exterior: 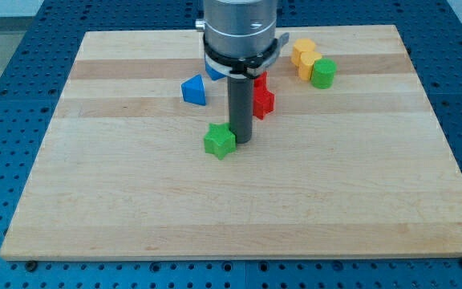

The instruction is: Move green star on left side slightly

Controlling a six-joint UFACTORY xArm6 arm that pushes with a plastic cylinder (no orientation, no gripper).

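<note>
The green star lies near the middle of the wooden board. My tip stands right against the star's right side, touching or nearly touching it. The dark rod rises from there to the arm's grey end at the view's top.
A blue block lies up-left of the star, and another blue piece shows beside the rod. A red block sits partly hidden behind the rod. Two yellow blocks and a green cylinder-like block lie at the upper right.
</note>
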